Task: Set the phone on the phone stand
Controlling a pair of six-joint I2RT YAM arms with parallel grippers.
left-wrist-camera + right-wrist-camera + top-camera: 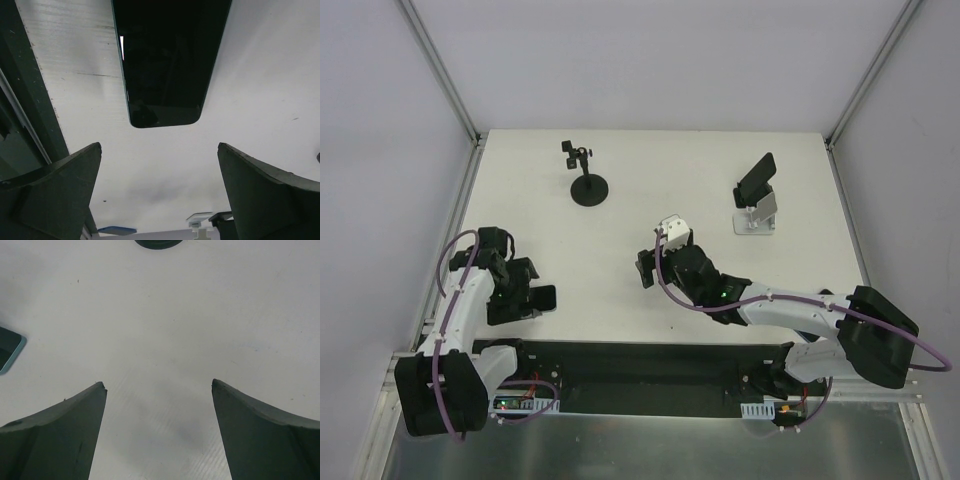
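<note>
A dark phone [544, 297] lies flat on the white table at the near left; in the left wrist view its glossy screen [167, 60] lies just beyond my fingertips. My left gripper [525, 295] [159, 146] is open and empty, right beside the phone. A dark phone [756, 177] stand stands beside a silver phone stand [757, 217] at the back right. My right gripper [645, 268] [158, 382] is open and empty over bare table in the middle. A teal-edged phone corner [9, 352] shows at the left of the right wrist view.
A black clamp holder on a round base [589, 189] stands at the back centre; its base edge [159, 243] shows at the top of the right wrist view. Grey frame rails [30, 115] run along the table's left edge.
</note>
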